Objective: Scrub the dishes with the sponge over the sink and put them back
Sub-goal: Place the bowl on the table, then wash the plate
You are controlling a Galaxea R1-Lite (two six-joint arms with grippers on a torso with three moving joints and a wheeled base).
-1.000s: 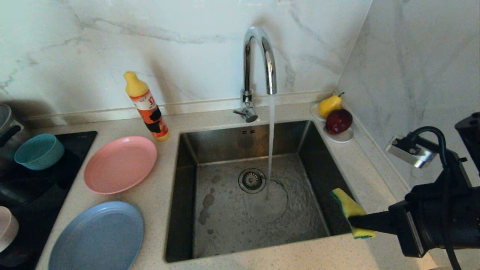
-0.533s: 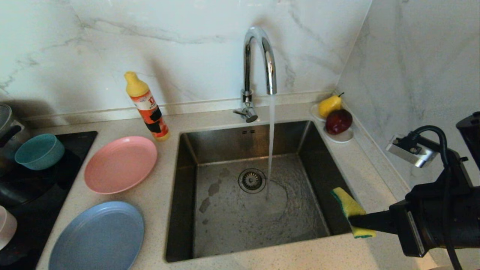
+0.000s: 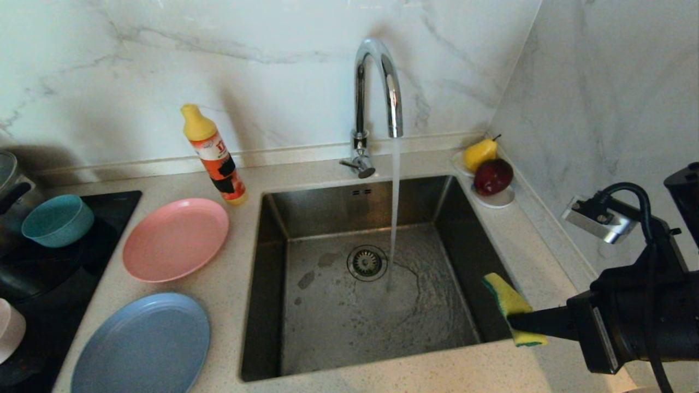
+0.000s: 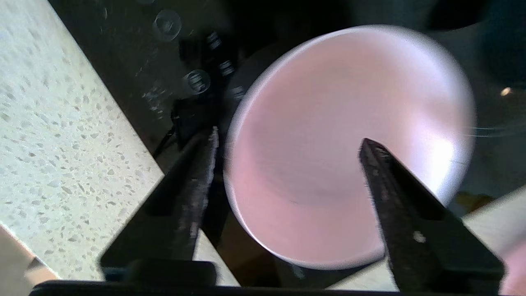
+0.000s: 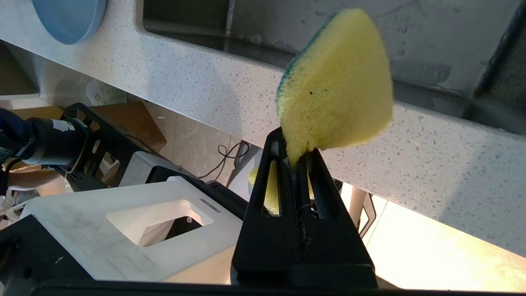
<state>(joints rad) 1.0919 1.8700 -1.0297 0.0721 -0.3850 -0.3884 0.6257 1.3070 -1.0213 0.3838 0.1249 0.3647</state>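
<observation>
Right gripper (image 3: 523, 323) clamps sponge (image 3: 511, 305) at sink's (image 3: 273, 284) front-right corner, tap (image 3: 377, 87) running. Left gripper (image 4: 287, 144) spread wide over pale pink bowl (image 4: 349, 144) on the black hob (image 3: 49, 273), fingers straddling one side of its rim, not gripping. Pink plate (image 3: 175, 239), blue plate (image 3: 142, 344), teal bowl (image 3: 57, 220) left of sink.

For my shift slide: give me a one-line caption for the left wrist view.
Left gripper open over the pale pink bowl on the dark cooktop, beside the speckled counter.
</observation>
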